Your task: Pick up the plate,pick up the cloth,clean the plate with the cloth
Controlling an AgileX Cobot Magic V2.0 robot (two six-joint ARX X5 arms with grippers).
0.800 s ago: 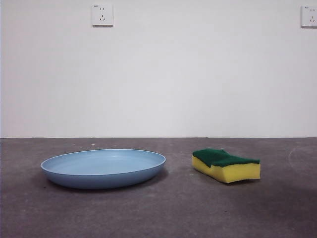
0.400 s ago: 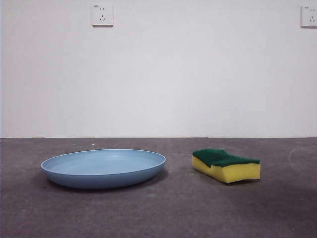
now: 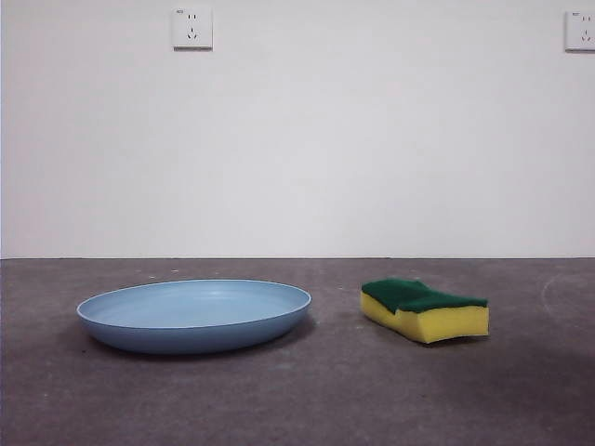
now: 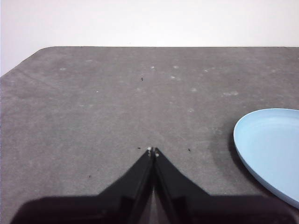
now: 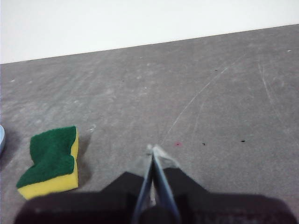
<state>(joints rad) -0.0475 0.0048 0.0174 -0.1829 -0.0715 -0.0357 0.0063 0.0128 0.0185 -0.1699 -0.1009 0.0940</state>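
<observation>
Your plate [image 3: 193, 315] lies flat on the grey desk [image 3: 325, 400], sponge [image 3: 425, 309] well apart beside it, green side up. Your left gripper [image 4: 153, 151] and right gripper [image 5: 153, 150] are both closed, holding nothing. No readable writing.

Light-blue plate [image 3: 193, 316], yellow sponge [image 3: 425, 310] topped dark green, on a speckled grey table [image 3: 297, 400].

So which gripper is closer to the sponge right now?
Right. The right gripper, shut, waits beside the sponge without touching it. The left gripper, shut, waits by the plate, with no sponge in its view.
</observation>
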